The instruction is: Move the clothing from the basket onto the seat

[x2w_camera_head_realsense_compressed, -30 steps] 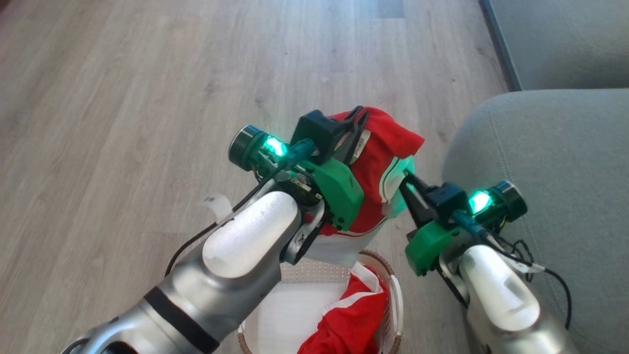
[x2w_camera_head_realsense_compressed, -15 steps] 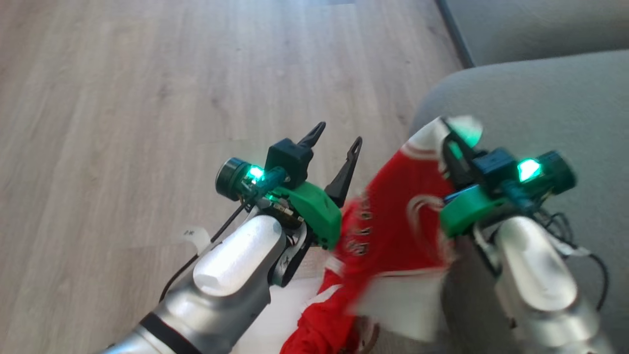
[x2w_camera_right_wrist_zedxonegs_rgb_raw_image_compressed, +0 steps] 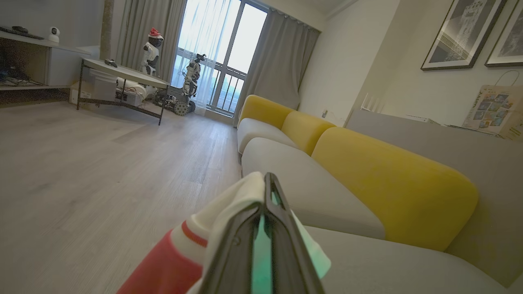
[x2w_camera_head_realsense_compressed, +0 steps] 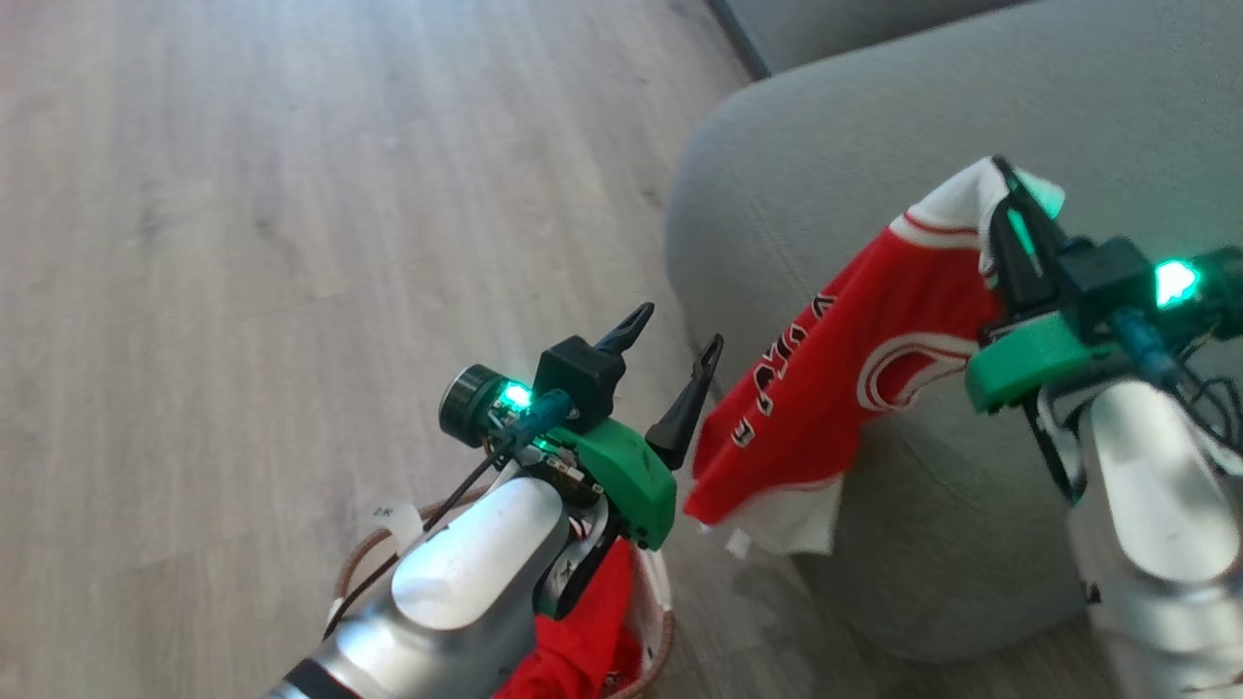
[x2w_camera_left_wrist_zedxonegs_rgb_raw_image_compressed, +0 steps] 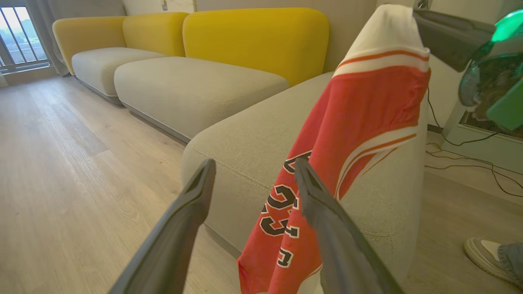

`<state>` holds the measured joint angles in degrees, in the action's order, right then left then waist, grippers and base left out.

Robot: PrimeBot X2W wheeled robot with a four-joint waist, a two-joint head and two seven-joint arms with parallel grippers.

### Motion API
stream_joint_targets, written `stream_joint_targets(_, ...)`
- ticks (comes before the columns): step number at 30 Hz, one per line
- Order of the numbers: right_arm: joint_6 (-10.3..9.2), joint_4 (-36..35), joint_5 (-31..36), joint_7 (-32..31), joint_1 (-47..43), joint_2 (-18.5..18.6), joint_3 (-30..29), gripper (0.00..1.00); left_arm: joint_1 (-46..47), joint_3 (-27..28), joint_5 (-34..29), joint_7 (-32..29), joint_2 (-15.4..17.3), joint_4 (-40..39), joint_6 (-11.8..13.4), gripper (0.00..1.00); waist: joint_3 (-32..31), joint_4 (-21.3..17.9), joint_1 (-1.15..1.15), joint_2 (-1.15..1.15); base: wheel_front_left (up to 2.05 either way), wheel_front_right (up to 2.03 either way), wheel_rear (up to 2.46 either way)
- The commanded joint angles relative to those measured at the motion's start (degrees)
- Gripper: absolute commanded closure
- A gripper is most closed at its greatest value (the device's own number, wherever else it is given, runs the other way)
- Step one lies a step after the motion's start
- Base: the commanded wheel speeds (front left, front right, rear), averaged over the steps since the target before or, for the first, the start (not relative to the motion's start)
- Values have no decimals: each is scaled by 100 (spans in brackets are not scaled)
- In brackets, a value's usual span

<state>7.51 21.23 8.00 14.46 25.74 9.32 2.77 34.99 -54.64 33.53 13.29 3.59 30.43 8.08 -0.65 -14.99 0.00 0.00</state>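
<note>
Clothing (x2w_camera_head_realsense_compressed: 855,379) of thin red fabric, released by the spread left end effector (x2w_camera_head_realsense_compressed: 680,325), is pinched by the right end effector (x2w_camera_head_realsense_compressed: 1012,189) over the grey upholstered seat (x2w_camera_head_realsense_compressed: 855,146) at 2 o'clock.

Straight ahead of the right gripper (x2w_camera_right_wrist_zedxonegs_rgb_raw_image_compressed: 267,183), a pale wood floor (x2w_camera_right_wrist_zedxonegs_rgb_raw_image_compressed: 102,163) runs to a tall bright window (x2w_camera_right_wrist_zedxonegs_rgb_raw_image_compressed: 212,57), daylight pouring in between grey curtains (x2w_camera_right_wrist_zedxonegs_rgb_raw_image_compressed: 282,61). Yellow sofa backs (x2w_camera_right_wrist_zedxonegs_rgb_raw_image_compressed: 392,183) line up to its right. A dark-legged table (x2w_camera_right_wrist_zedxonegs_rgb_raw_image_compressed: 122,73) stands far left, and framed pictures (x2w_camera_right_wrist_zedxonegs_rgb_raw_image_compressed: 461,34) hang high on the white wall (x2w_camera_right_wrist_zedxonegs_rgb_raw_image_compressed: 351,61).
</note>
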Motion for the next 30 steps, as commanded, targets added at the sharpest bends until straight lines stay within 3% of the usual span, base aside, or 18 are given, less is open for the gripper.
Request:
stream_joint_targets(1,-2,-272,-27,54,469,58,74,100,212,183,-37,98,58,-104,5,0,137,-388,0,0,0,0,0)
stream_joint_targets(8,-2,-275,-192,54,735,173,224,100,219,209,-101,145,27,-94,20,0,309,-870,0,0,0,0,0)
stream_joint_targets(15,-2,-138,-349,54,1064,279,603,100,227,231,-146,162,0,-60,15,0,445,-914,0,0,0,0,0)
stream_joint_targets(20,-2,75,-580,54,1739,427,843,100,253,330,-165,167,-5,-44,48,0,628,-717,0,0,0,0,0)
stream_joint_targets(23,-2,569,-969,54,2632,642,966,100,335,409,-249,169,36,-96,92,0,858,-474,0,0,0,0,0)
stream_joint_targets(30,-2,1473,-1559,-65,4530,1399,1078,100,535,476,-440,169,161,-344,228,0,1461,29,0,0,0,0,0)
